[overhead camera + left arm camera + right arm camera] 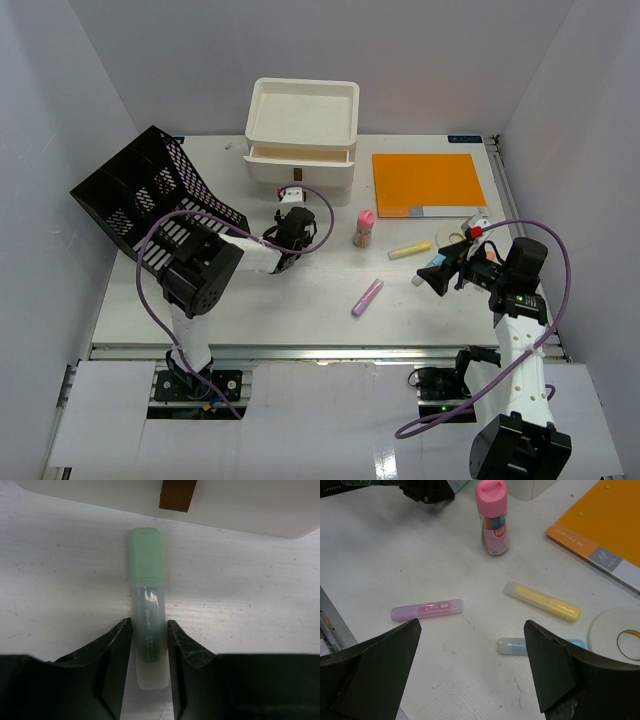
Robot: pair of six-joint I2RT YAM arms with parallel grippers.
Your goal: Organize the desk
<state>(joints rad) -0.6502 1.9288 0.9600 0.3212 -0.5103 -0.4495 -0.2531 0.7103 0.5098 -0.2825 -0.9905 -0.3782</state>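
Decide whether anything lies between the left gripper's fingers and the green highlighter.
Nothing visible does. The fingers of the left gripper flank the green highlighter lying on the desk, one on each side; the drawer box sits beyond its cap.

White desk (300, 312) seen from above. A tilted black mesh rack (135, 190) sits at left, a white drawer box (300, 130) at the back, an orange folder (428, 182) at right, a pink highlighter (367, 297) mid-desk.
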